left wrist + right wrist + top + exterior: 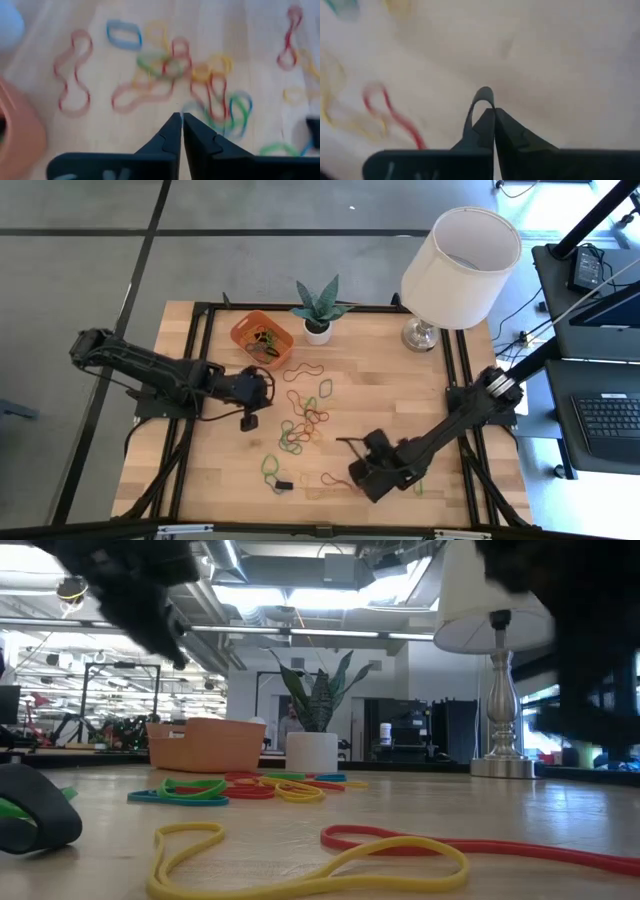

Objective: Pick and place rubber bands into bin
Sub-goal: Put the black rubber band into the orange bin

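The right gripper (494,114) is hovering near the tabletop's (400,395) front edge, toward the right corner, its fingers pressed together and pinching a dark rubber band (479,102) — a thin loop is arching up from the tips in the right wrist view. Bare wood is lying open around it on the side toward the lamp (455,265).

The left gripper (179,122) is hanging over the left half of the tabletop, just in from the left edge, its fingers closed with nothing between them. Beyond its tips the rubber bands (303,425) are spreading in a loose scatter across the middle of the tabletop, red, green, yellow and blue loops overlapping.

The bin (262,338) is sitting near the back edge — left of centre, just beside the little plant (318,308) — with a few bands already lying inside. The strip between the bin and the scatter is staying mostly open, apart from a red loop or two.
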Robot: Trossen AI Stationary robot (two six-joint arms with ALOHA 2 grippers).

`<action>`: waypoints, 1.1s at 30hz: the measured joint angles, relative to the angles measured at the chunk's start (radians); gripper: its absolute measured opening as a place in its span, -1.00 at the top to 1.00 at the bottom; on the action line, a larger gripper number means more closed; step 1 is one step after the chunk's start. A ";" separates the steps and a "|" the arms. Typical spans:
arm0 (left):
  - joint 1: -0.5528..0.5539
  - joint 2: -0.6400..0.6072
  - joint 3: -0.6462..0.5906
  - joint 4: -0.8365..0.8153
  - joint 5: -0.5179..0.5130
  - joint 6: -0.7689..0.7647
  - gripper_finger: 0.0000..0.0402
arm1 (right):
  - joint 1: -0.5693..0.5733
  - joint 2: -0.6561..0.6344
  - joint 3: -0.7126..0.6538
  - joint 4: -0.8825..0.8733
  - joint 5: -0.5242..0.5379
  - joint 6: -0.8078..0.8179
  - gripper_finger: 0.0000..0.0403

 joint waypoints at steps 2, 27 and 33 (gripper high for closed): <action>0.027 0.000 0.000 0.059 -0.003 0.041 0.86 | -0.007 -0.049 0.000 -0.067 0.128 -0.026 0.98; 0.276 0.509 0.431 0.399 0.032 0.096 0.09 | -0.786 -0.739 -0.681 1.031 -0.294 -1.571 1.00; 0.299 0.577 0.514 0.527 0.093 0.093 0.09 | -0.866 -0.757 -0.680 1.153 -0.473 -1.655 1.00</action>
